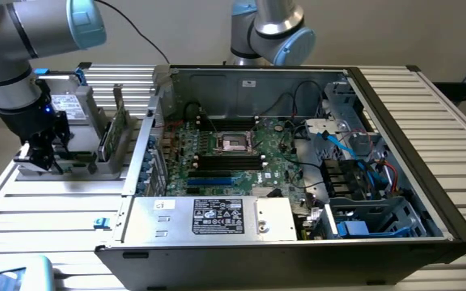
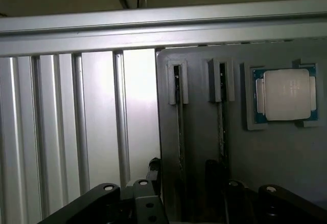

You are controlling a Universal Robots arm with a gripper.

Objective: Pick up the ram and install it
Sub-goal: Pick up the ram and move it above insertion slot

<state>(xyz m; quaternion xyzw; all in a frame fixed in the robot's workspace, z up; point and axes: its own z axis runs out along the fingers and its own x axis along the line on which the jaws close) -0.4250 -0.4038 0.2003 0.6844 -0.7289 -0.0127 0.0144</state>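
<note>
A ram (image 2: 178,127) stands on edge in a slot of the grey holder (image 2: 265,157), and a second stick (image 2: 221,132) stands in the slot beside it. My gripper (image 2: 184,180) hangs open just above the holder, its dark fingers (image 2: 153,170) set either side of the first stick without touching it. In the exterior view the gripper (image 1: 43,159) is low over the holder (image 1: 79,163) at the exterior view's left, with a green ram stick (image 1: 113,136) upright nearby. The black memory slots (image 1: 229,160) lie on the motherboard (image 1: 216,179) inside the open computer case (image 1: 395,121).
A square silver processor chip (image 2: 286,93) sits in its own recess of the holder. The slatted aluminium table (image 2: 61,132) runs alongside. A second robot arm (image 1: 269,30) stands behind the case. A power supply (image 1: 209,218) and cables (image 1: 338,151) crowd the case.
</note>
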